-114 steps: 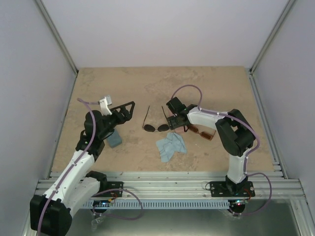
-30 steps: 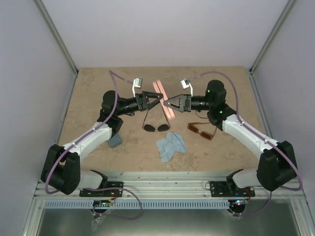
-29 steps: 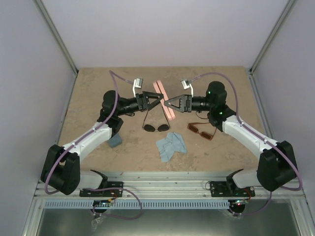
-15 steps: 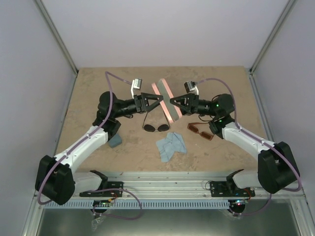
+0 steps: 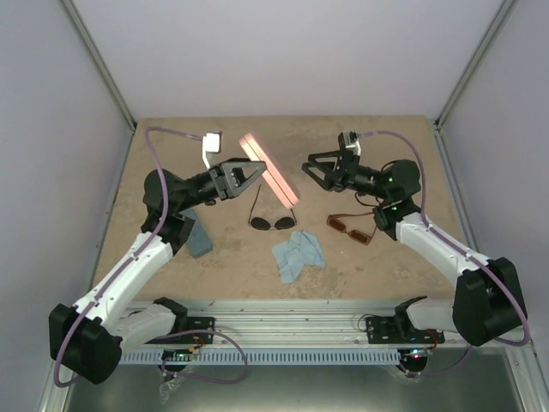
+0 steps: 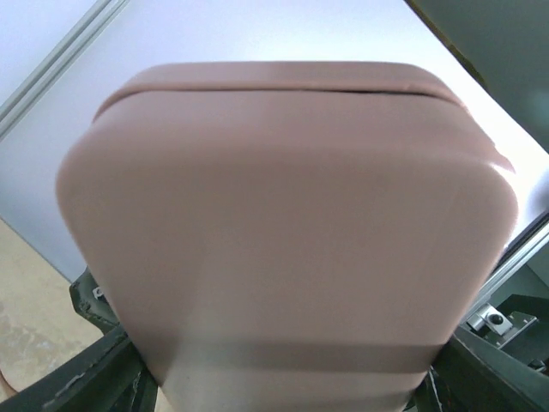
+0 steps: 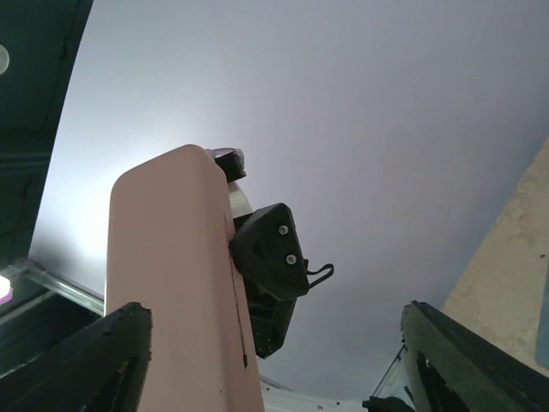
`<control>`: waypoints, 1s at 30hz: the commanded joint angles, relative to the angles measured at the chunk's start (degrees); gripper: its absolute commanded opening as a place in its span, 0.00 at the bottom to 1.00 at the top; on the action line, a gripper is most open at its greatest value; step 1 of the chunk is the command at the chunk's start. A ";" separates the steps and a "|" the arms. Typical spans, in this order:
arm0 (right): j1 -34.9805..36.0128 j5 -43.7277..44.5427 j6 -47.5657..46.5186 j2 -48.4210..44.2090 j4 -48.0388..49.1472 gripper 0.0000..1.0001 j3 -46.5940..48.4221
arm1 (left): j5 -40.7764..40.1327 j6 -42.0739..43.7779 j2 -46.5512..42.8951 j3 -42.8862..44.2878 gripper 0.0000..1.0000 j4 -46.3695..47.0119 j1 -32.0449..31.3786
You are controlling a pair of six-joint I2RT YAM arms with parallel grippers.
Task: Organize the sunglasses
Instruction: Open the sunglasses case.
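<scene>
My left gripper [image 5: 250, 172] is shut on a pink oblong case [image 5: 268, 169] and holds it tilted in the air above the table. The case fills the left wrist view [image 6: 283, 223]. My right gripper [image 5: 314, 168] is open and empty, a little to the right of the case; its view shows the case [image 7: 171, 300] and the left gripper's finger [image 7: 268, 253]. The black wire sunglasses [image 5: 272, 221] lie on the table below the case. The amber-brown sunglasses [image 5: 352, 229] lie under my right arm.
A light blue cloth [image 5: 298, 253] lies crumpled in front of the black sunglasses. A blue case [image 5: 201, 241] lies beside my left arm, partly hidden by it. White walls with metal rails enclose the beige table [image 5: 360, 133].
The right gripper has let go of the pink case and drawn back to the right. The left gripper has pulled the case up and to the left.
</scene>
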 commanded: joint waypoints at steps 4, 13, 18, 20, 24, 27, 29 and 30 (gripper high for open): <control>0.50 -5.71 -26.17 -4.11 -10.78 0.92 7.53 | -3.39 1.83 -1.23 2.62 0.38 -2.16 -0.01; 9.83 3.34 -62.89 -3.37 -48.29 0.98 19.10 | -0.60 9.28 1.67 4.18 0.38 -11.51 -0.01; 10.73 2.62 -64.93 1.19 -53.85 0.96 23.48 | 3.25 12.33 2.07 4.57 0.38 -12.26 -0.01; 10.99 2.52 -65.05 2.29 -54.69 0.93 24.20 | 5.15 12.67 1.97 4.78 0.37 -11.43 0.00; 10.87 4.01 -64.02 3.64 -55.78 0.84 24.60 | 6.99 13.33 1.34 4.84 0.36 -10.45 -0.01; 9.52 8.79 -60.60 3.58 -55.44 0.73 23.21 | 7.91 14.09 0.32 4.83 0.36 -10.48 -0.01; 6.34 10.10 -56.39 3.00 -52.96 0.64 20.21 | 8.19 14.30 -0.65 4.58 0.36 -10.09 -0.01; 4.82 10.19 -53.91 2.82 -51.50 0.60 18.68 | 8.30 14.37 -1.08 4.51 0.36 -9.85 -0.01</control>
